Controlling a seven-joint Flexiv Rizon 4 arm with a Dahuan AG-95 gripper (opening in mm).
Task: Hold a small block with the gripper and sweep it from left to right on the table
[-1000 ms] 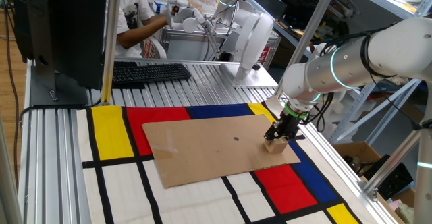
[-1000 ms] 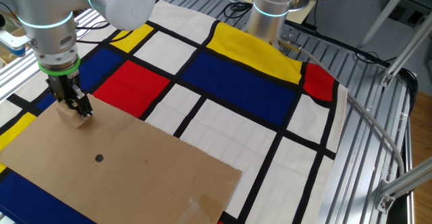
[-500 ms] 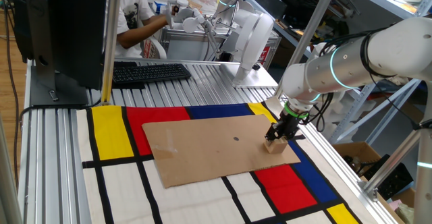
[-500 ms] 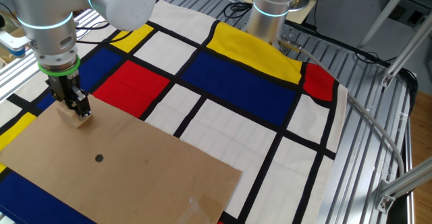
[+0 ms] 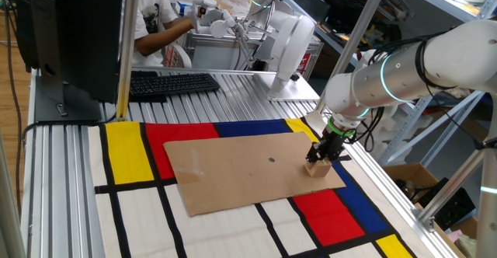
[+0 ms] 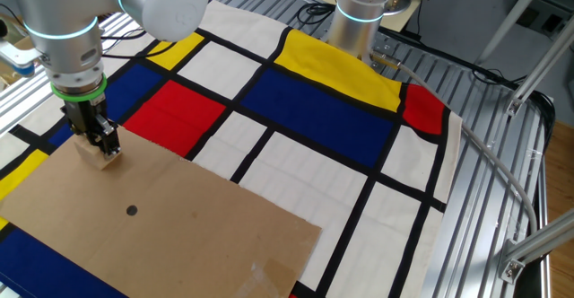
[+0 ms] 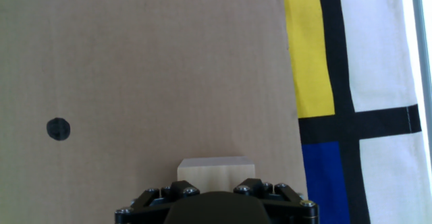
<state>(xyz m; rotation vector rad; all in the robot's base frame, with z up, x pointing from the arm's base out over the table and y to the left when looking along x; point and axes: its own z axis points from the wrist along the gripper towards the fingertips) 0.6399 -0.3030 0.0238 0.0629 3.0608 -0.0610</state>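
The small tan wooden block [image 5: 315, 168] rests on the brown cardboard sheet [image 5: 248, 172] near its right edge. It also shows in the other fixed view [image 6: 101, 159] and in the hand view [image 7: 216, 169]. My black gripper [image 5: 320, 158] stands upright over the block with its fingers down on both sides, shut on it. The gripper also shows in the other fixed view [image 6: 101, 147] and in the hand view [image 7: 216, 183]. A green ring sits above it on the white arm. The table [image 5: 233, 87] carries the coloured mat.
A black dot [image 5: 271, 161] marks the cardboard's middle. A keyboard [image 5: 171, 83], a monitor [image 5: 74, 33] and a white device [image 5: 291, 44] stand at the back. A person sits behind. A second arm's base [image 6: 359, 20] stands at the mat's far edge.
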